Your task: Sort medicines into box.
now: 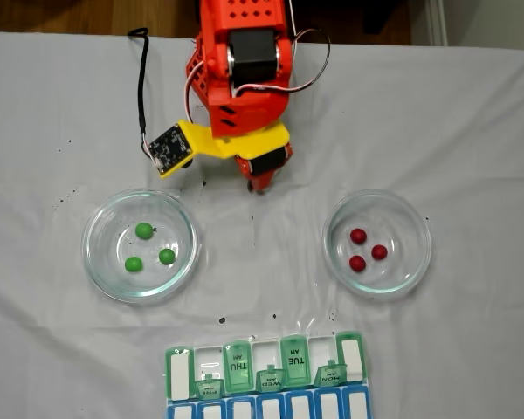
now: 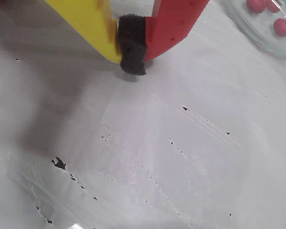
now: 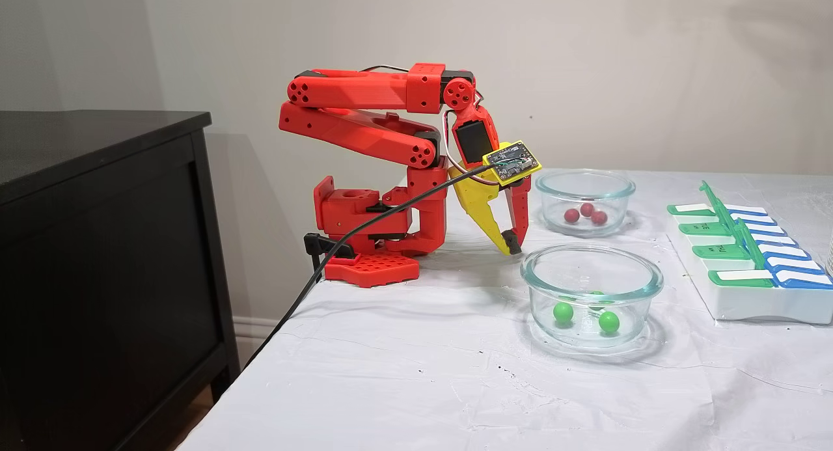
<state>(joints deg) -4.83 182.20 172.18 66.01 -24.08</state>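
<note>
Three green medicines lie in the left glass dish, and three red medicines lie in the right glass dish. The box, with green and blue lids, sits at the near table edge, several lids standing open. My gripper hangs between and behind the two dishes, tip just above the cloth. In the wrist view the gripper is shut, yellow and red fingers pressed on a black foam pad, holding nothing. From the side, the gripper points down beside the green pills; the box lies to the right.
A white wrinkled cloth with small dark specks covers the table. The arm's red base is clamped at the back edge, and a black cable trails off it. A dark cabinet stands left of the table.
</note>
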